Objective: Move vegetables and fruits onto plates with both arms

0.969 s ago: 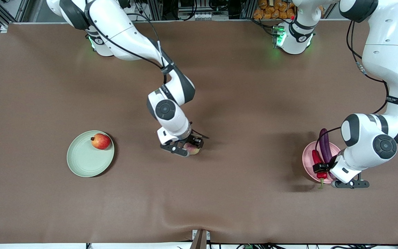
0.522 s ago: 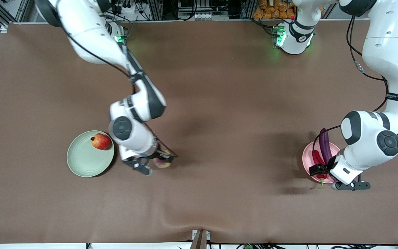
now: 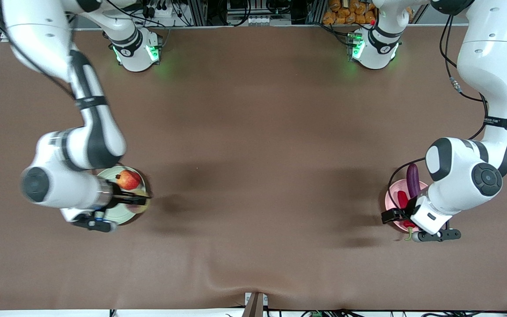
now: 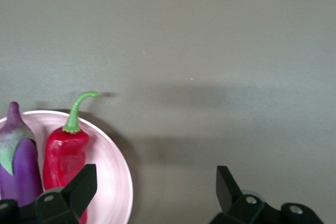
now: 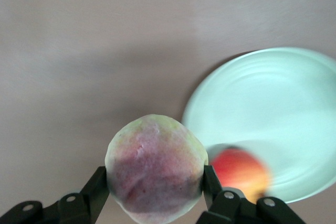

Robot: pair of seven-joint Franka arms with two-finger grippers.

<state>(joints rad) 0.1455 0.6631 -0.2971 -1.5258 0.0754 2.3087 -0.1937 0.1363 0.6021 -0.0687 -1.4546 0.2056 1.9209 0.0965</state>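
Brown cloth covers the whole table (image 3: pixel 253 145), wrinkled a little along the lower edge of the front view. At the lower left of that frame my right gripper (image 5: pixel 152 182) hangs over the rim of the pale green plate (image 3: pixel 117 213), its two fingers pinching the round yellow-green fruit (image 5: pixel 156 169), whose pink blush faces the wrist camera. The red pomegranate-like fruit (image 3: pixel 128 179) rests on that same plate, on the part farther from the front camera, just beside what I carry.

At the lower right of the front frame my left gripper (image 4: pixel 152 192) hovers over the edge of the pink plate (image 4: pixel 113 166), fingers spread wide with nothing between them. On that plate the purple eggplant (image 4: pixel 21 169) and the red chili pepper (image 4: pixel 63 156) lie side by side, touching or nearly so. The chili's curved green stem reaches past the rim over the cloth.
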